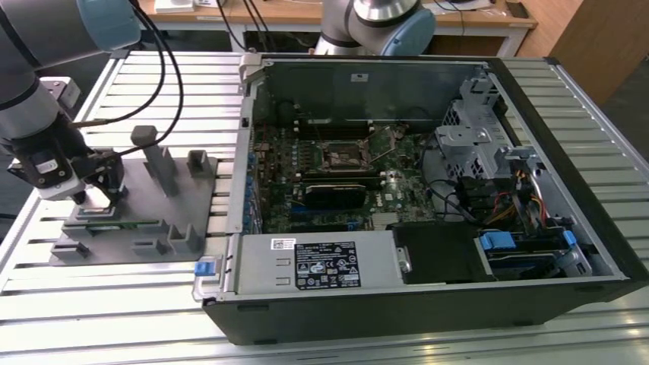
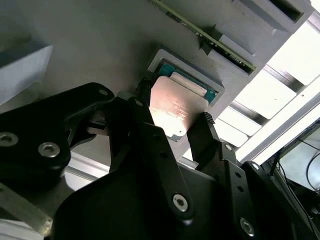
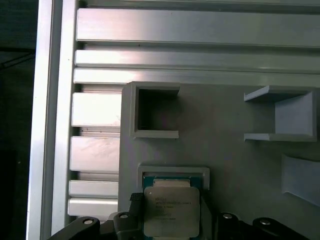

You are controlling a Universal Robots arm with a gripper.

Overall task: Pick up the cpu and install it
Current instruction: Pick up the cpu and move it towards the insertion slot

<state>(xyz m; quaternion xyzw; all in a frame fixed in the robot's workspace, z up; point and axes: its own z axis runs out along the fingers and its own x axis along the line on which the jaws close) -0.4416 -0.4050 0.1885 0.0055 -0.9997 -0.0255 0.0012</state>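
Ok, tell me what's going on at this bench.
The arm's tool is down at the grey fixture plate, to the exterior view's left of the open computer case. In both wrist views it sits right over the cpu, which lies in its shallow pocket on that plate. The cpu is not yet in the motherboard socket inside the case.
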